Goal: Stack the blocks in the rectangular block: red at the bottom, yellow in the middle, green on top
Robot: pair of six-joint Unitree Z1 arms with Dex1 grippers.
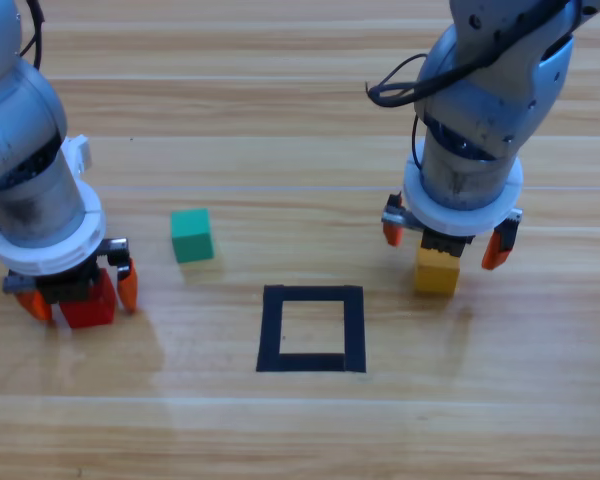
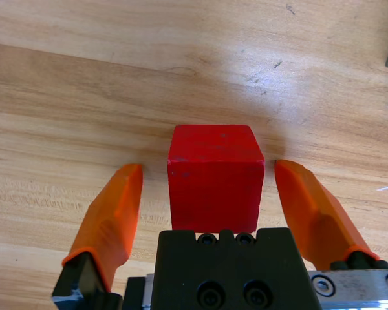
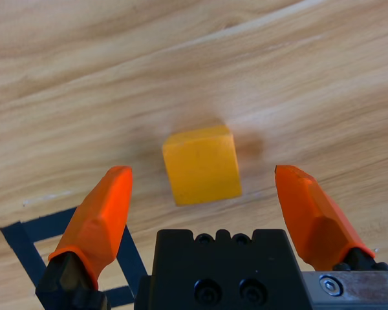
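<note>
The left gripper [image 1: 78, 290] has its jaws open around the red cube [image 1: 90, 305], not touching it. The right gripper [image 1: 445, 240] hangs open over the yellow cube [image 1: 436, 270]. Both cubes sit on the worktop [image 1: 280, 130]. The green cube [image 1: 192, 235] lies at ten o'clock from the black square outline [image 1: 311, 329].

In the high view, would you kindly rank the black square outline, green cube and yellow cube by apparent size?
1. Black square outline, clearly largest.
2. Green cube.
3. Yellow cube; it looks smaller only because the right gripper partly covers it.
</note>
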